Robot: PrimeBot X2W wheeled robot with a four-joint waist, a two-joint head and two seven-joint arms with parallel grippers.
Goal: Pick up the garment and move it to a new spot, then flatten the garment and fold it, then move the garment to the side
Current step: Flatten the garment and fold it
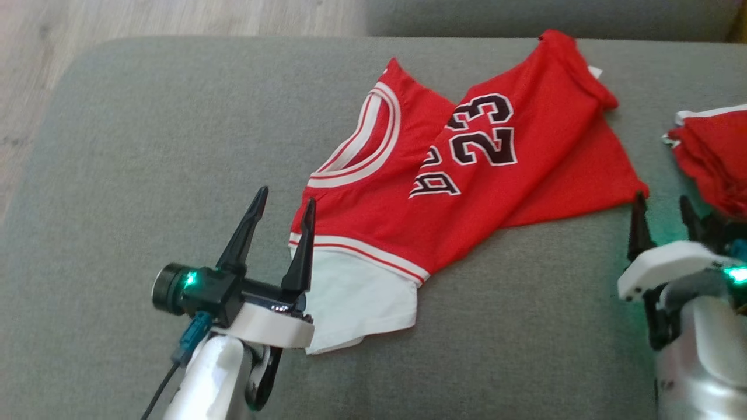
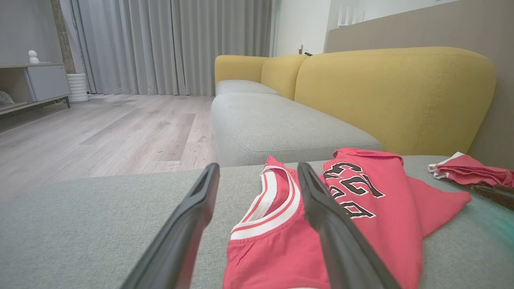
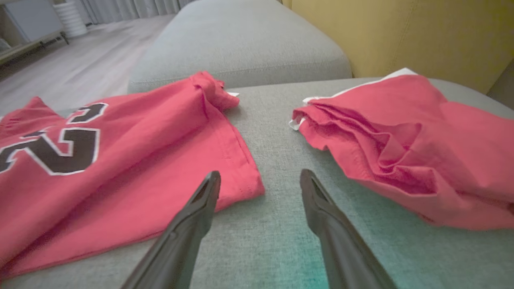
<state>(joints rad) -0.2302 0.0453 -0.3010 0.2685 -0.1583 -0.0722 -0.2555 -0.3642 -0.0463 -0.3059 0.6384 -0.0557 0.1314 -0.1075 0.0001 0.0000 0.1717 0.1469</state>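
Jaws of the left gripper (image 1: 287,195) stand wide apart and empty at seven o'clock in the head view. Its inner finger overlaps the white-trimmed edge of the red jersey (image 1: 484,175); whether it touches the cloth I cannot tell. In the left wrist view the trimmed opening lies between and beyond the two fingers. The right gripper (image 1: 662,198), at four o'clock, is also spread wide and holds nothing, its tips just beside the jersey's hem corner with bare cushion between them. The jersey, numbered 23, lies rumpled on the grey cushion (image 1: 146,175), running from six o'clock toward one o'clock, with white fabric at its near end. A second red garment (image 1: 715,157) sits bunched at three o'clock, apart from the jersey. Wood floor (image 1: 117,17) shows at eleven o'clock.
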